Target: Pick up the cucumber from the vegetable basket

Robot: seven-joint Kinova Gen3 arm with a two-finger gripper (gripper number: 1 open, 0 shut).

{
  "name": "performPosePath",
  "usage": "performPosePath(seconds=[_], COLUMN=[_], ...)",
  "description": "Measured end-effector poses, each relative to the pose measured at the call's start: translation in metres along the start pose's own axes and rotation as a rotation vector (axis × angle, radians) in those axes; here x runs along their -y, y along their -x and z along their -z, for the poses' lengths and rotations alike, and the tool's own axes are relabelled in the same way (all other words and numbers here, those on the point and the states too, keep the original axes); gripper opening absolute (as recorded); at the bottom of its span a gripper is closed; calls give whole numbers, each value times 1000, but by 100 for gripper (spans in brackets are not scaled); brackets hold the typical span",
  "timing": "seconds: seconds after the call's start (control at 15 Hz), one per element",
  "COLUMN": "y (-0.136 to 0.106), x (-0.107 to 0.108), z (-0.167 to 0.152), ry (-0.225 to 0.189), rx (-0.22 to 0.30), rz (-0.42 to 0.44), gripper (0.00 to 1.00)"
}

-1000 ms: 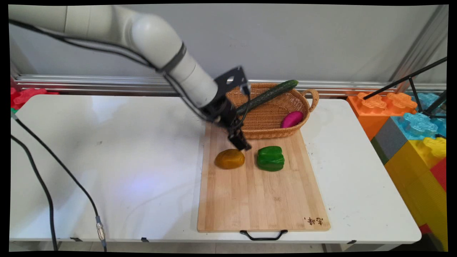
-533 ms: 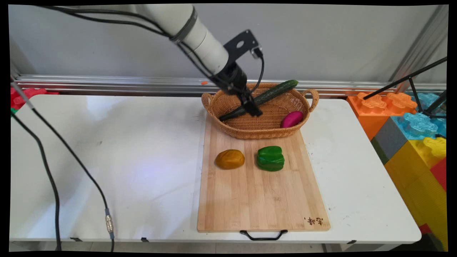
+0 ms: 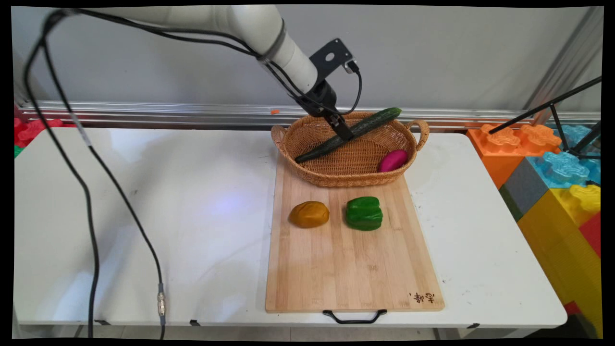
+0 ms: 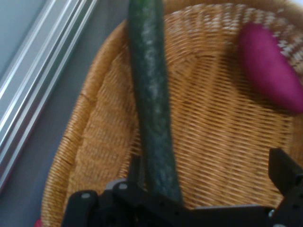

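Just over the basket (image 3: 336, 181) the gripper (image 3: 344, 134) hangs empty, its 2 fingers spread wide. The cucumber (image 3: 375, 121) lies just beside 1 finger, propped on the basket's rim.

Cucumber (image 3: 350, 134) and eggplant (image 3: 393, 160) in basket (image 3: 288, 144); potato (image 3: 309, 214) left of pepper (image 3: 364, 213) on board (image 3: 350, 269).

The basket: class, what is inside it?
A cucumber lying slantwise over the basket's rim and a pink vegetable. The floor beneath both is hidden.
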Motion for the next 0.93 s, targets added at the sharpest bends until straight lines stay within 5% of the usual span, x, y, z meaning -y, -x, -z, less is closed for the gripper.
performPosePath(seconds=[0.93], y=[5], x=[25], z=[-88], ry=[-68], rx=[5], rz=[73], gripper=[100])
